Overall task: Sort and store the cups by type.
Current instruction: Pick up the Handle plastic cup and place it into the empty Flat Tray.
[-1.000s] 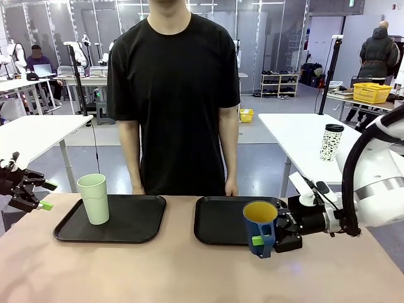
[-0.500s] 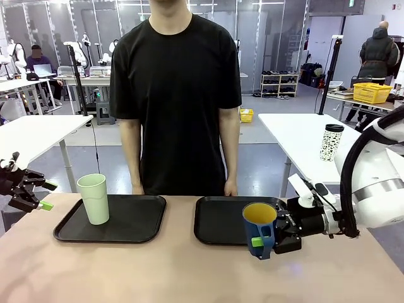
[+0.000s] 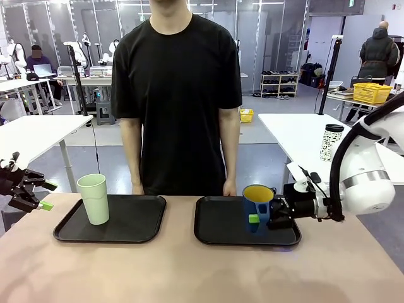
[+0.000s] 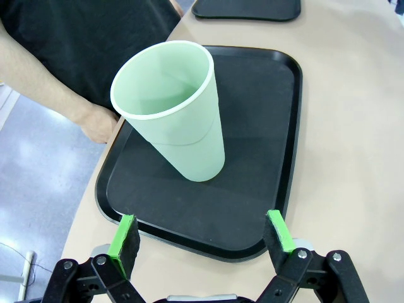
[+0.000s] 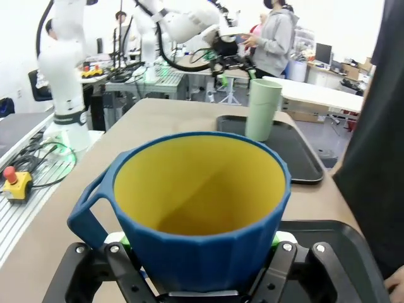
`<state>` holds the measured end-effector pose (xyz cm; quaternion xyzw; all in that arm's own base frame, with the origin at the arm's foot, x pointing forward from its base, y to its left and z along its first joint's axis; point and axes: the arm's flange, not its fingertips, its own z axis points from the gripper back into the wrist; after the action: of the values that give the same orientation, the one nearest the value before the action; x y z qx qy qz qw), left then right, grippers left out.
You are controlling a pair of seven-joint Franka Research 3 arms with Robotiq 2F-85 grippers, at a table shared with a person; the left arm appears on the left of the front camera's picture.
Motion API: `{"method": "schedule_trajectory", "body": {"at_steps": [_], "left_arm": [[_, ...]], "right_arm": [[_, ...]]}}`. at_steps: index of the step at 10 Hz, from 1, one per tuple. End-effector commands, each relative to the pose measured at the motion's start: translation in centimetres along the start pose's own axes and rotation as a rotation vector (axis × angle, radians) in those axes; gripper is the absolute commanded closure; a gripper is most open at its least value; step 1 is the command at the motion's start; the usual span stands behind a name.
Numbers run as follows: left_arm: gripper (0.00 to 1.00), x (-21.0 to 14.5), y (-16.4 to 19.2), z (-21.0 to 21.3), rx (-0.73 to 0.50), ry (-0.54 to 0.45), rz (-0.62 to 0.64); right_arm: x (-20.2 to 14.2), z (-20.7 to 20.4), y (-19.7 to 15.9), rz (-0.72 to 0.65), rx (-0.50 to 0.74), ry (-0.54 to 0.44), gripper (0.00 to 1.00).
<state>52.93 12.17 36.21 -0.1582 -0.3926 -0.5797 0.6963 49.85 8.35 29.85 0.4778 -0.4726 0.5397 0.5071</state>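
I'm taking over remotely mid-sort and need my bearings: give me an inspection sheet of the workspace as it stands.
Surface: tan table with a left black tray and a right black tray.
Job's things: pale-green tumbler upright on the left tray; dark-blue mug, yellow inside, held over the right tray.
Clutter: nothing seen on the table.
Grippers: left gripper open, short of the left tray's edge, nothing in it; right gripper shut on the mug.
Cables: black cable looping along the right arm.
Surroundings: person standing at the far edge, hands by the trays; speckled tumbler on a white side table.
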Motion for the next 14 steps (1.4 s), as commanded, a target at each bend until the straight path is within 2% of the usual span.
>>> {"method": "schedule_trajectory", "body": {"at_steps": [1,3,5,14], "left_arm": [[0.00,-0.2,0.4,0.0,-0.005,-0.020,-0.021],[0.00,-0.2,0.4,0.0,-0.005,-0.020,-0.021],[0.00,-0.2,0.4,0.0,-0.005,-0.020,-0.021],[0.00,-0.2,0.4,0.0,-0.005,-0.020,-0.021]], "right_arm": [[-0.7,-0.3,-3.5,-0.041,-0.032,-0.076,0.27],[-2.0,-0.5,-6.6,-0.069,-0.043,-0.106,0.27],[-2.9,-0.3,-8.2,-0.091,-0.060,-0.119,0.27],[-6.3,-1.7,-11.5,-0.134,-0.114,-0.042,0.27]]}}
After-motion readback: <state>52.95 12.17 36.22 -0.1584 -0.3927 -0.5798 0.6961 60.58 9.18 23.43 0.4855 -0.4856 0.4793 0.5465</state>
